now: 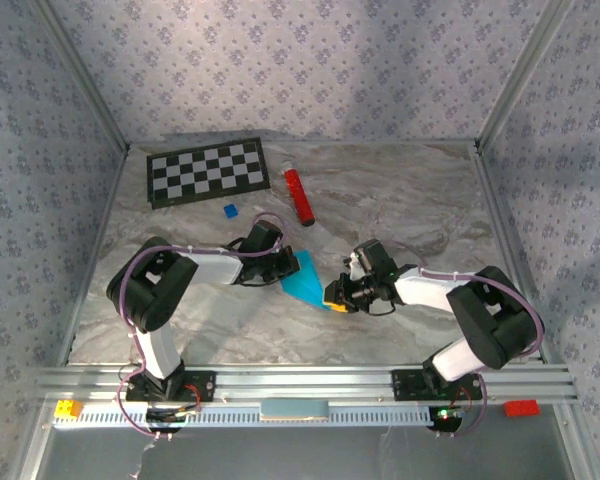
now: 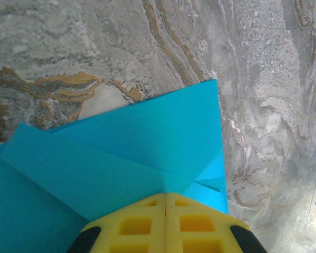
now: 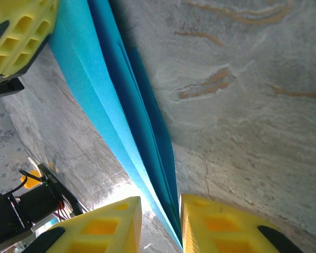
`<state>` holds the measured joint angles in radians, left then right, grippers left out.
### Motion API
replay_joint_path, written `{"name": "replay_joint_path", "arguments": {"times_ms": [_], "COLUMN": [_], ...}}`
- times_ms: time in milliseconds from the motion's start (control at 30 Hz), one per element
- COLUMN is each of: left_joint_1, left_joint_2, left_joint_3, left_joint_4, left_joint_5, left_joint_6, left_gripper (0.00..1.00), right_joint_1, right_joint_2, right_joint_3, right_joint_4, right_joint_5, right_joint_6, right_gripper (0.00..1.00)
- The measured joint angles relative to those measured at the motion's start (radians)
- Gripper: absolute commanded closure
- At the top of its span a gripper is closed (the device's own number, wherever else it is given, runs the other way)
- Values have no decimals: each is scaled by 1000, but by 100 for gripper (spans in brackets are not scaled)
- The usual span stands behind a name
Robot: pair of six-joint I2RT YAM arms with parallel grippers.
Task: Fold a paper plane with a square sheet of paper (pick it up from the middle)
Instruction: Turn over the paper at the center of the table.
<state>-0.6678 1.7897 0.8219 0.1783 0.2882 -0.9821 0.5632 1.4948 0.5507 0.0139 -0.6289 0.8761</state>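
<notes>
Cyan folded paper [image 1: 305, 280]: left gripper [image 2: 165, 196], at its nine o'clock, is pinched shut on it; right gripper [image 3: 159, 203], at four o'clock, straddles its tip, jaws apart.

Overhead view from behind, looking down, both wrist views close, sharing the paper plane [image 1: 305, 280]

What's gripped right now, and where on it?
The left gripper is shut on the folded blue paper, pinching its edge where the flaps meet. The right gripper straddles the paper's other end with a visible gap between its fingers, not clamped.
</notes>
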Motion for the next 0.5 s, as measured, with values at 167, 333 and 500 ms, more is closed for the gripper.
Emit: {"name": "replay_joint_path", "arguments": {"times_ms": [167, 333, 500], "left_joint_1": [0, 0, 0], "left_joint_2": [0, 0, 0], "left_joint_3": [0, 0, 0], "left_joint_4": [0, 0, 0], "left_joint_5": [0, 0, 0], "left_joint_6": [0, 0, 0], "left_gripper": [100, 100, 100], "right_joint_1": [0, 0, -3], "right_joint_2": [7, 19, 20], "right_joint_3": [0, 0, 0], "right_joint_4": [28, 55, 68], "right_joint_5": [-5, -16, -24], "right_joint_6": [1, 8, 8], "right_gripper": [75, 78, 87]}}
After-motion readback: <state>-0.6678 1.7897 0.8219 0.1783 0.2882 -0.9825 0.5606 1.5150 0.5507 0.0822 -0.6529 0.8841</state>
